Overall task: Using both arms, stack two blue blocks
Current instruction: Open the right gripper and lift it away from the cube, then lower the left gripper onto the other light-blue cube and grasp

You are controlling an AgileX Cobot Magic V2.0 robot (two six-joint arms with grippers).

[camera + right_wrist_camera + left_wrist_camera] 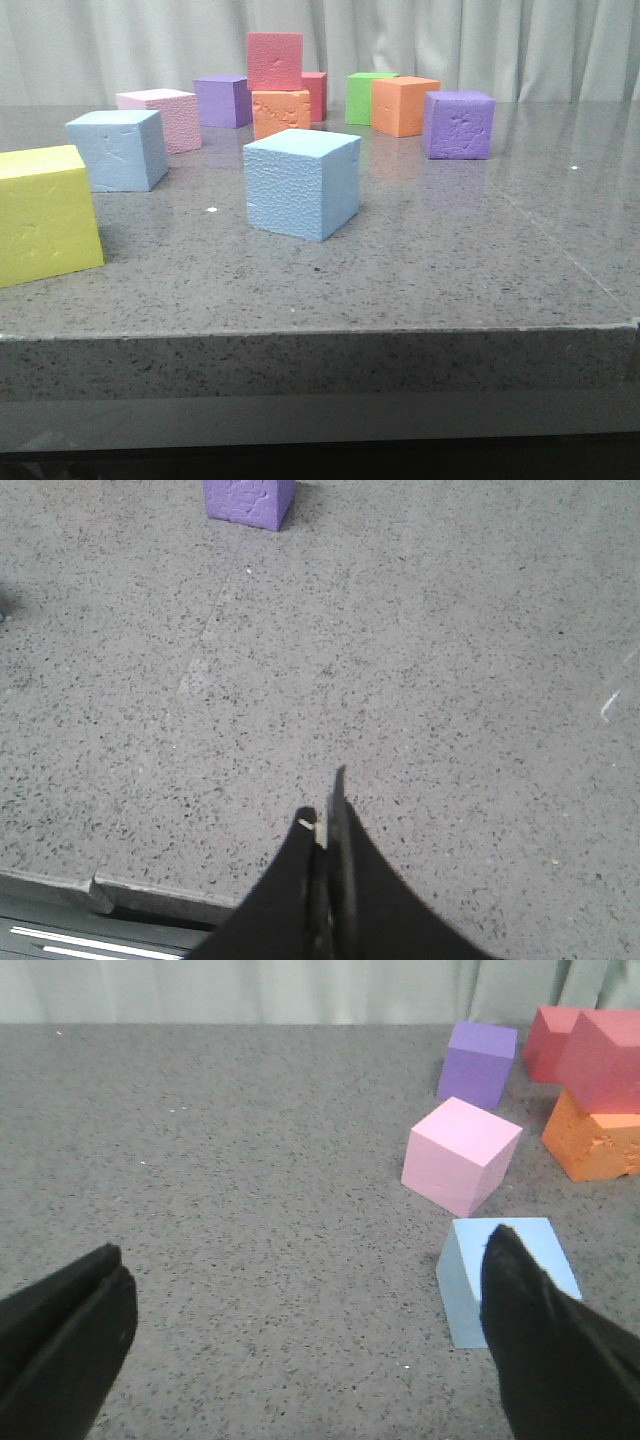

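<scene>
While the nearer blue block (302,183) sits alone at the middle of the table (480,270), bare grey stone lies open on every side of it, right down to the front edge. The other blue block (117,150) stands farther back and to the left, well apart from the first, with a pink cube (165,118) just behind it and a yellow cube (45,215) near it toward the front; that yellow one is cut off by the left border of the front view.

My left gripper (300,1340) hangs above the table with its fingers spread wide, one finger (65,1335) at each side of the wrist view. The far finger covers one corner of the left blue block (500,1280), so I cannot see all of that cube; I am touching nothing. Beyond it the pink cube (460,1155) stands clear, then a purple cube (480,1063), and a red cube (605,1060) resting on an orange one (595,1145), both cropped at the border.

My right gripper (325,840) has its fingers pressed together with nothing between them, over bare stone close to the table's front edge (110,892). A wide stretch of clear surface runs from it to a second purple cube (248,502), whose top is cut off. Neither blue block shows clearly in that view.

At the back of the table, a green cube (364,97) is partly hidden behind another orange one (402,105).
</scene>
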